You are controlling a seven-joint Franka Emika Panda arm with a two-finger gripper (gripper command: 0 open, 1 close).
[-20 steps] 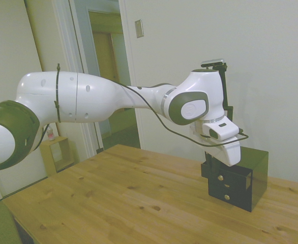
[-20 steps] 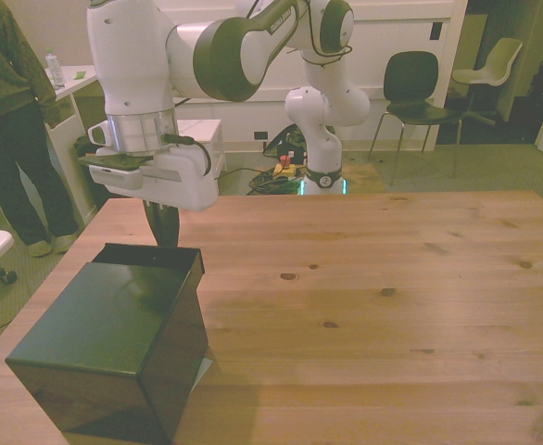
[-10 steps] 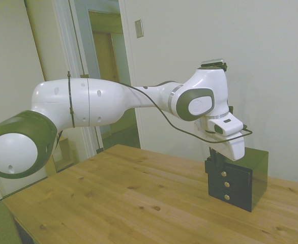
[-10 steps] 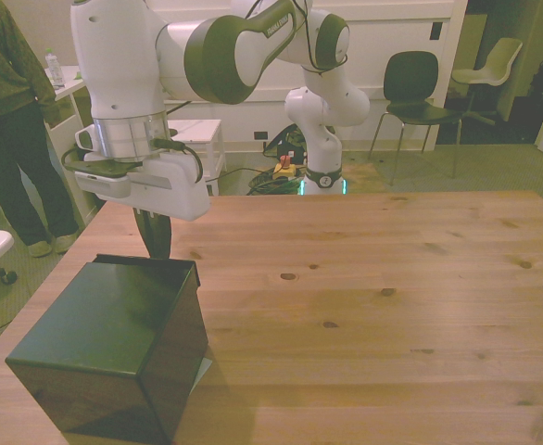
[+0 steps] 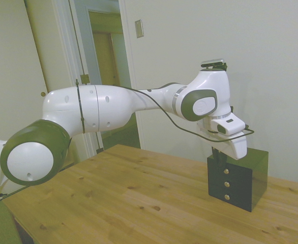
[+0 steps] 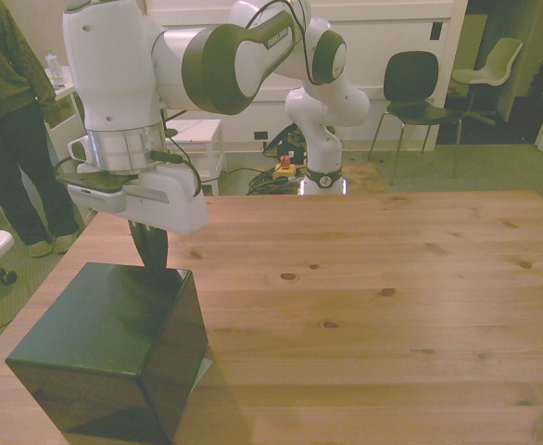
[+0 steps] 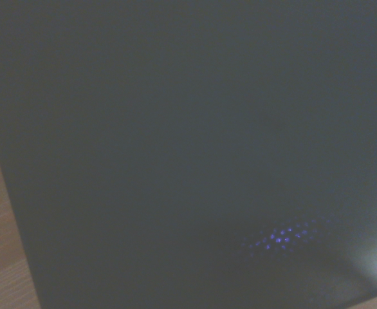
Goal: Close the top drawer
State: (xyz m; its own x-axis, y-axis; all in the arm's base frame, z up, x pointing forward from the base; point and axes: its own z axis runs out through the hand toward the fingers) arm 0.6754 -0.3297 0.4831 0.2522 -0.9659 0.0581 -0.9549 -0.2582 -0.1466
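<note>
Wooden table (image 6: 392, 278) surface carries a small black cabinet (image 5: 250, 178) near its end, at the front view's left, and my gripper (image 5: 219, 156) hangs directly at the cabinet's front face, at the upper edge. The top drawer (image 5: 229, 168) is the uppermost of three; in the side view its front lies level with the two lower drawers (image 5: 227, 190), all three brass knobs in one vertical line, so I judge it fully seated or very nearly so. The deciding relation is this: the drawer travels horizontally into the cabinet, and my gripper stands on the open side of that axis, against or just beside the drawer front, with the cabinet body beyond it. Any remaining push must therefore run along that axis, away from my arm's base. Contact itself I cannot confirm. My fingers are together; they show below the hand in the front view. The wrist view shows the cabinet's dark top panel (image 7: 188, 141) from close by, with some wooden table at the edges.
</note>
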